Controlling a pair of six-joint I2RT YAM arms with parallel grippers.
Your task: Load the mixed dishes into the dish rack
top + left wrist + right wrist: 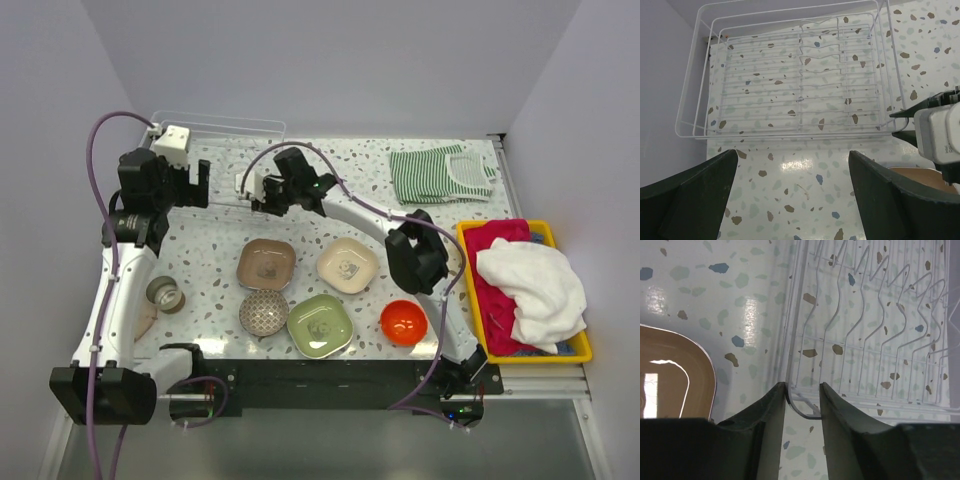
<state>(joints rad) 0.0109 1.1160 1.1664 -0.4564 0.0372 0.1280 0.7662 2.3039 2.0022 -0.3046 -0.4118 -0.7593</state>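
The dish rack [216, 123] is a see-through wire grid at the far left of the table, and it holds nothing in the left wrist view [800, 100]. My right gripper [246, 187] is closing on the rack's near right corner wire [803, 386]. My left gripper [199, 186] is open and empty above bare table just in front of the rack [792, 152]. On the near table lie a brown plate [266, 263], a cream plate [348, 265], a green plate [320, 325], a grey patterned bowl [263, 312], an orange-red bowl [404, 322] and a small cup [165, 294].
A striped green cloth [440, 172] lies at the far right. A yellow tray [577, 352] with white and red cloths stands at the right edge. The brown plate's edge shows beside the right fingers [665, 375]. Walls close in on the left and back.
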